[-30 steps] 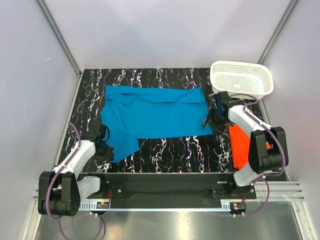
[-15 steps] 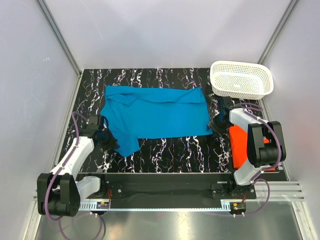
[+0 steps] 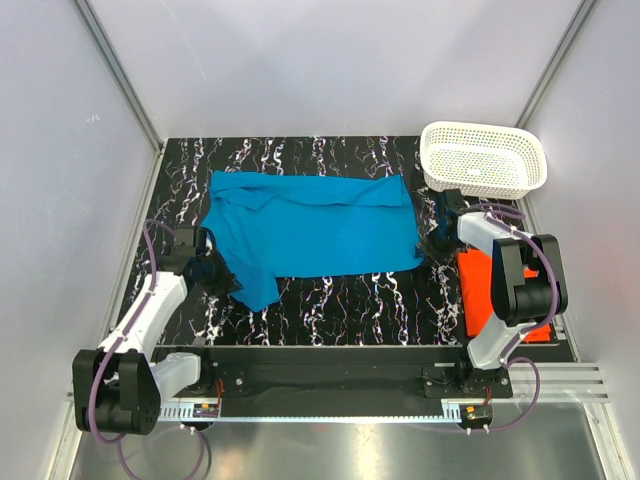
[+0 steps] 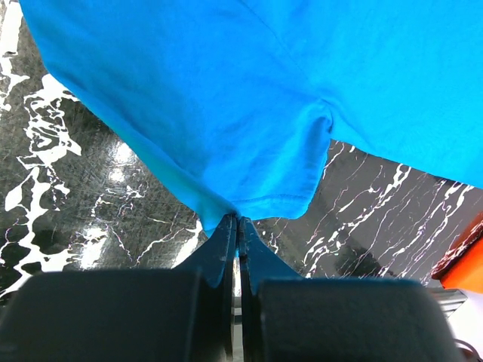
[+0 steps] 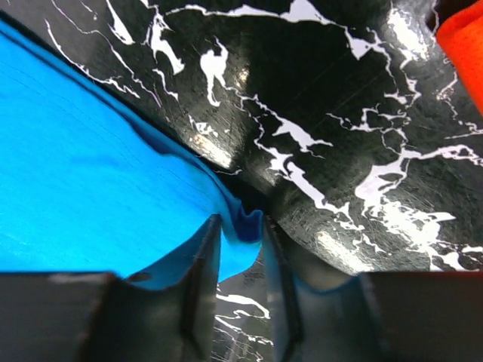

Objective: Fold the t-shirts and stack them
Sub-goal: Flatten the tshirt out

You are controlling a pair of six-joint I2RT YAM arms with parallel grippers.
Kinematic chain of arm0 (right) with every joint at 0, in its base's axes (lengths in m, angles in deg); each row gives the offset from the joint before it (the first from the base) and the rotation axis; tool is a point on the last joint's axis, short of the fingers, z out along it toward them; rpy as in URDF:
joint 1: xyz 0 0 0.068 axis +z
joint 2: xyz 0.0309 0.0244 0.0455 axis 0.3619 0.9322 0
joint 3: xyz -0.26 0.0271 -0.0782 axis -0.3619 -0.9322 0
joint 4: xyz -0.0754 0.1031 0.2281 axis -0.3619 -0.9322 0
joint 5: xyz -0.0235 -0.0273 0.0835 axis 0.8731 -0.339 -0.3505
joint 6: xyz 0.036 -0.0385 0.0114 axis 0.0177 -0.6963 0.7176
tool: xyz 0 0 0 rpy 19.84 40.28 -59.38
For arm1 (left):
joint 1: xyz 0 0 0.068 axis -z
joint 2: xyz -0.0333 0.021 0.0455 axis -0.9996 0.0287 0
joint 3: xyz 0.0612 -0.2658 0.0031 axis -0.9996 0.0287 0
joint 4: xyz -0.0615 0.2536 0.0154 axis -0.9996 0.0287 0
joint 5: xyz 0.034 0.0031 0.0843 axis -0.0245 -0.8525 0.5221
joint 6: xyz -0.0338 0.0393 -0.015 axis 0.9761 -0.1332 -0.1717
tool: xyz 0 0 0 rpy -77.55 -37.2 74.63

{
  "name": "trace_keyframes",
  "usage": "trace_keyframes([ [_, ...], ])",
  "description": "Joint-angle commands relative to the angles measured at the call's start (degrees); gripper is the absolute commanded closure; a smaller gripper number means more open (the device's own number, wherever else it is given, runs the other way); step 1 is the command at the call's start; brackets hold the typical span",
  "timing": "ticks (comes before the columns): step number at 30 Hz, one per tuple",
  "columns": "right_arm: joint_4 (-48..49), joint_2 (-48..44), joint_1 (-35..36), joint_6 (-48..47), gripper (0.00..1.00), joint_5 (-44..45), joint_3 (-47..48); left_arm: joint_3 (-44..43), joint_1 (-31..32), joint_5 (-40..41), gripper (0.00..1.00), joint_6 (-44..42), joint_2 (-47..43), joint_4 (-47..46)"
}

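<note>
The bright blue t-shirt (image 3: pixel 320 225) lies spread across the black marbled table (image 3: pixel 340 295), its near left corner drawn out toward the left arm. My left gripper (image 3: pixel 222 283) is shut on that corner, and in the left wrist view the blue cloth (image 4: pixel 226 98) runs straight into its closed tips (image 4: pixel 238 219). At the shirt's near right corner my right gripper (image 3: pixel 432 245) stands open, jaws narrowly apart. A bunched fold of blue cloth (image 5: pixel 245 222) sits between its fingers (image 5: pixel 207 249). The orange-red t-shirt (image 3: pixel 480 290) lies folded at the right edge, partly under the right arm.
A white perforated basket (image 3: pixel 480 183) stands at the back right corner, close behind the right arm. White walls enclose the table on three sides. A sliver of orange cloth (image 5: pixel 464 38) shows at the right wrist view's upper corner.
My left gripper has moved away from the near edge with the blue corner, shortening the hanging flap. The right gripper's jaws have narrowed around the shirt's right corner.
</note>
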Motion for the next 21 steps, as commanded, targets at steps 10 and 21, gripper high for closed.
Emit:
trace_keyframes([
  [10,0.9,2.16,-0.2,-2.17,1.0,-1.22,0.95,-5.41,-0.26,-1.07,1.0,0.92,-5.22,-1.58],
  [21,0.99,-1.89,-0.29,-6.57,1.0,-0.87,21.76,-37.2,-0.17,6.05,1.0,-9.25,2.84,-4.13],
])
